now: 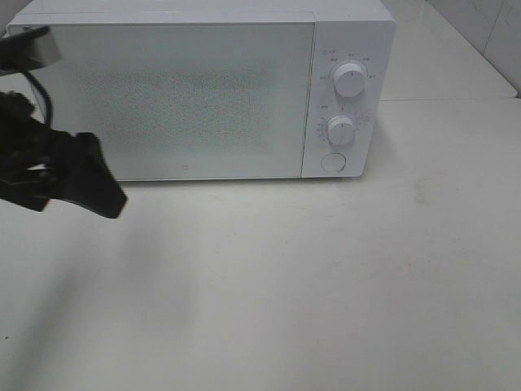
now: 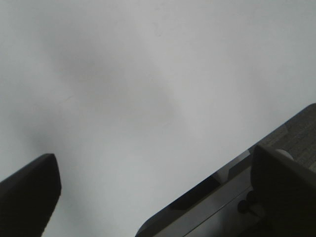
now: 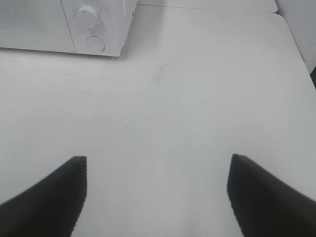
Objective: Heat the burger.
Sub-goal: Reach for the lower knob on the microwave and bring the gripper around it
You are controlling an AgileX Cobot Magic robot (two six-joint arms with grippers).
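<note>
No burger on show in any view, so where it sits cannot be told. The left gripper (image 2: 154,158) hangs over the table (image 1: 326,277) with its fingers (image 2: 29,197) spread wide and only bare tabletop between them. From the high camera it's in front of the microwave (image 1: 179,98), low against the left end of the door (image 1: 163,98), close to it, though whether it touches can't be judged. That door is shut flush. By one finger of this gripper the table edge (image 2: 197,192) runs past, with a grey surface beyond it, so there's little margin on that side.

Over to the right gripper (image 3: 158,162): jaws parted as well, nothing held, both dark fingers (image 3: 54,197) above clean white table. Ahead of it and well apart stands the microwave's control-side corner, with a knob (image 3: 89,15) and the round button (image 3: 95,43). Between this gripper and that corner it's open tabletop all the way. Off to its other side the table's far edge (image 3: 296,54) sits well clear.
</note>
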